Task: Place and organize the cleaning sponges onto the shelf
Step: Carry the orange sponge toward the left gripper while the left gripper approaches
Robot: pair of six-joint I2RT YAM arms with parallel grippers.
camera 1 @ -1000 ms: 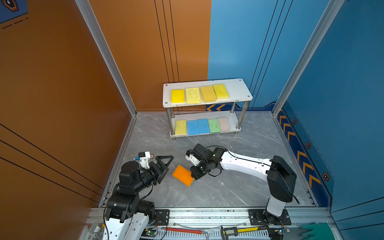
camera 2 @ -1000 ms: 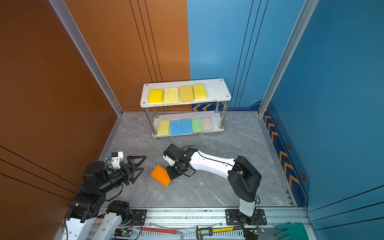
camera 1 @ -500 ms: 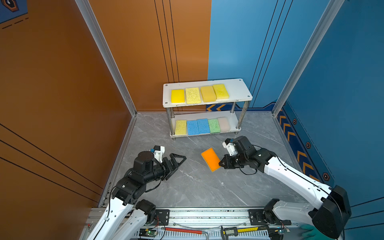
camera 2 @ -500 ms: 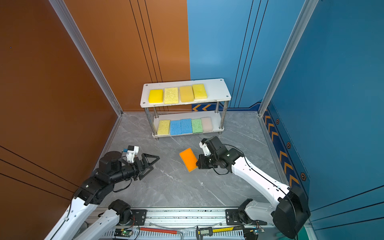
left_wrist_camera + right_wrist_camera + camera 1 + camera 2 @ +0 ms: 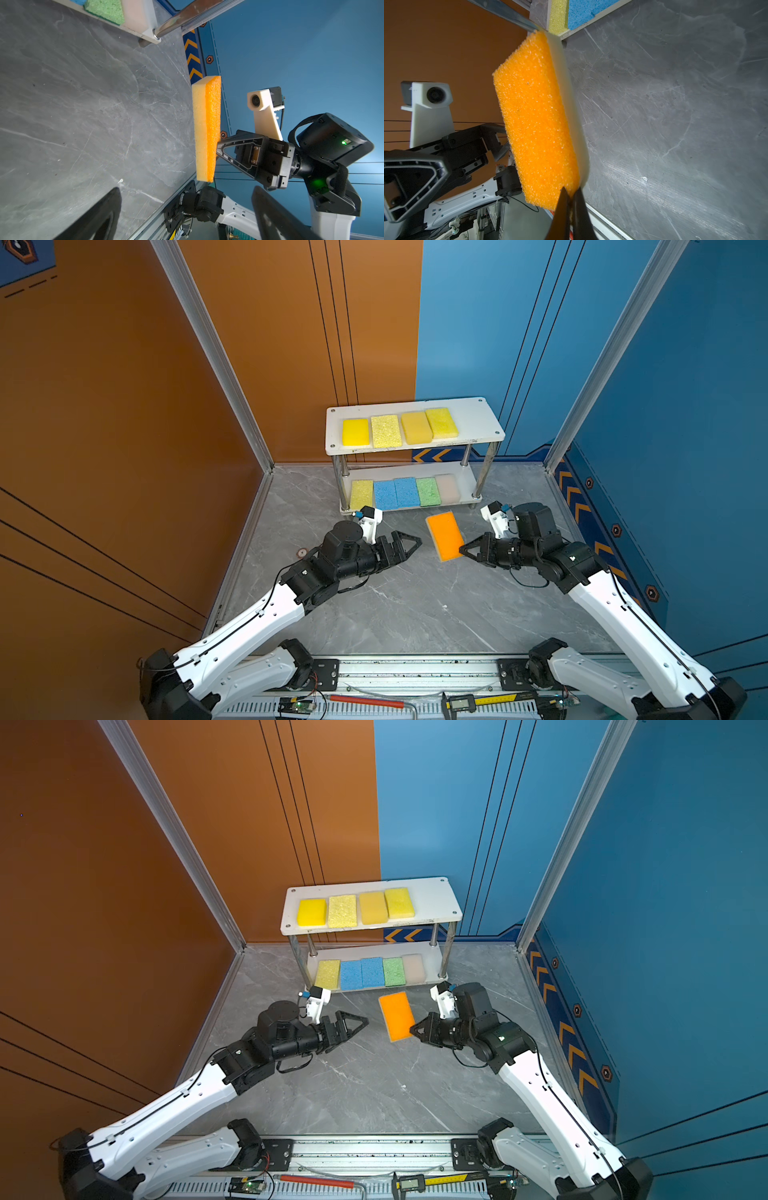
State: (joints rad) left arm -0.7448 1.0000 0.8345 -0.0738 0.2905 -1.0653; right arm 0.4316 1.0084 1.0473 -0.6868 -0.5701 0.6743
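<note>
- Orange sponge (image 5: 444, 533) is off the floor, just in front of the shelf's (image 5: 478, 419) lower board, toward its right end.
- Right gripper (image 5: 462, 550) clenched on the sponge's near short edge, by a corner.
- Left gripper (image 5: 413, 544) spread wide, empty, near the sponge.
- Probably light, soft and bendy, so a mid-edge hold should droop less.
- Top board's right end is bare.

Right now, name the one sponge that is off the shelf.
The orange sponge, pinched at its edge by the right gripper; the rest all lie on the shelf.
</note>
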